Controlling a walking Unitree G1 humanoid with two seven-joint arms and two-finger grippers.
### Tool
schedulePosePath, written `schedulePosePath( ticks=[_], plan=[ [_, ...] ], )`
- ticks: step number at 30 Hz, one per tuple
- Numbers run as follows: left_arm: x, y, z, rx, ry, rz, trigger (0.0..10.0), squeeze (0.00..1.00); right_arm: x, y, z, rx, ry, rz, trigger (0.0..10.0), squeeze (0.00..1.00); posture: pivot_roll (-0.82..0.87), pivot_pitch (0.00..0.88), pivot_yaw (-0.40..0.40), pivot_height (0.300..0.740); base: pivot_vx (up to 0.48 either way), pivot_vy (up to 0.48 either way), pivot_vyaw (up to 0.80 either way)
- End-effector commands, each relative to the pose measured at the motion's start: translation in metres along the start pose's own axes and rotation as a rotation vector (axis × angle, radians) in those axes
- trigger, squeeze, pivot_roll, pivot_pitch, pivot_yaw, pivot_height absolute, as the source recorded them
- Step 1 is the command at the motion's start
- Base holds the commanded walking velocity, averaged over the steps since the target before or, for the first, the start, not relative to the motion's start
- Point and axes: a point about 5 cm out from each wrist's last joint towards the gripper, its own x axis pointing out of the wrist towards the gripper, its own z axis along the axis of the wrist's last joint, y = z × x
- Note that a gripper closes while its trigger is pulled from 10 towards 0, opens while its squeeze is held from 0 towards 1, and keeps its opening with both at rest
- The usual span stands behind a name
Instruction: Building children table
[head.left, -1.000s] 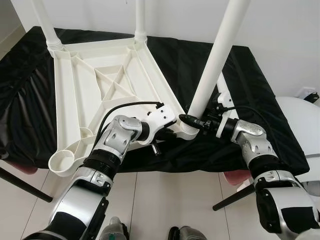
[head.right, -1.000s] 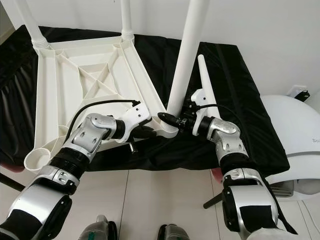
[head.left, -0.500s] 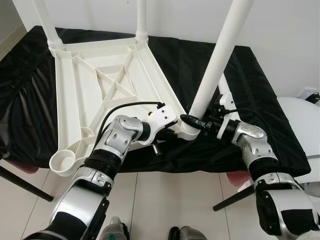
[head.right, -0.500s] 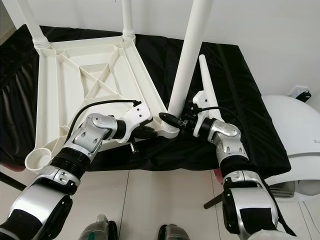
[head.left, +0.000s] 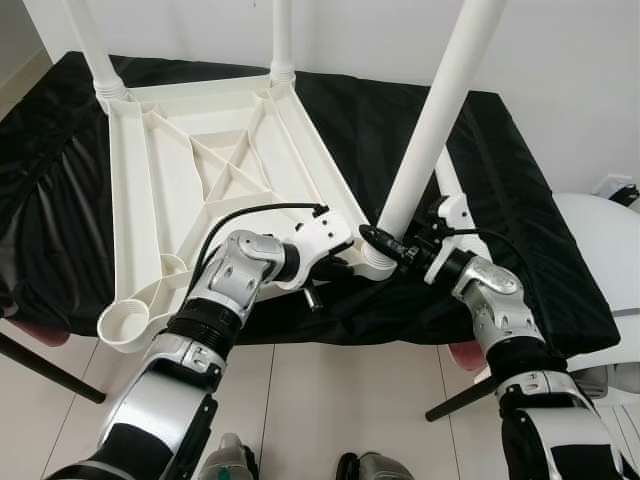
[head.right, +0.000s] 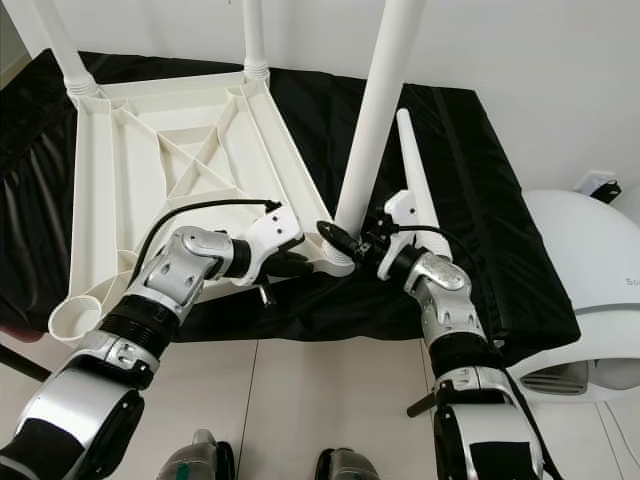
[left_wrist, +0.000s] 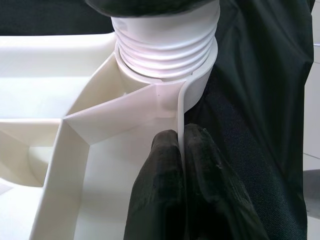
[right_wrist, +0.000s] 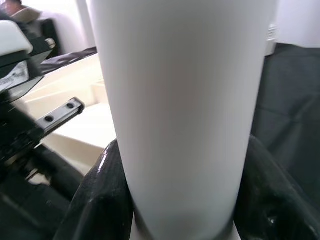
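The white children's table (head.left: 180, 170) lies upside down on a black-covered worktop. Two legs stand in its far corners. A third white leg (head.left: 430, 120) rises, slightly tilted, from the threaded socket (left_wrist: 165, 40) at the near right corner. My right gripper (head.left: 385, 243) is shut on this leg just above its base, with a black finger (right_wrist: 100, 200) on each side. Just left of that socket, my left gripper (head.left: 335, 265) is shut on the table's thin rim (left_wrist: 181, 115). A loose leg (head.right: 415, 160) lies on the cloth behind my right wrist. The near left socket (head.left: 125, 325) is open.
The black cloth (head.left: 520, 200) hangs over the worktop's near edge. A rounded white object (head.left: 600, 240) stands to the right. Dark chair or stand legs (head.left: 50, 370) reach over the tiled floor on both sides below the worktop.
My right wrist has turned around the leg and its forearm has swung closer in. The leg stays in the corner socket. The left arm has not moved.
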Motion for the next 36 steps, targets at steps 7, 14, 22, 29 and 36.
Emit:
schedulePosePath(
  ticks=[7, 14, 22, 29, 36],
  plan=[
    [-0.002, 0.01, -0.002, -0.034, -0.02, 0.192, 10.0, 0.0, 0.001, 0.008, 0.004, 0.024, -0.03, -0.137, 0.0, 0.0, 0.0, 0.074, -0.052, 0.74, 0.0, 0.0, 0.0],
    [-0.001, 0.008, -0.003, -0.037, -0.02, 0.191, 10.0, 0.0, 0.004, 0.016, 0.005, 0.052, -0.036, -0.326, 0.0, 0.0, 0.0, 0.072, -0.058, 0.74, 0.0, 0.0, 0.0],
    [-0.001, 0.008, -0.003, -0.039, -0.019, 0.196, 10.0, 0.0, 0.011, 0.036, 0.002, 0.063, -0.019, -0.409, 0.0, 0.0, 0.01, 0.067, -0.066, 0.74, 0.0, 0.0, 0.0],
    [-0.001, 0.007, -0.003, -0.042, -0.021, 0.196, 10.0, 0.0, 0.022, 0.063, -0.003, 0.094, -0.004, -0.481, 0.0, 0.0, 0.02, 0.058, -0.071, 0.74, 0.0, 0.0, 0.0],
    [0.0, 0.006, -0.004, -0.041, -0.021, 0.192, 10.0, 0.0, 0.027, 0.073, -0.003, 0.075, 0.009, -0.556, 0.0, 0.0, 0.02, 0.052, -0.073, 0.74, 0.0, 0.0, 0.0]
  ],
)
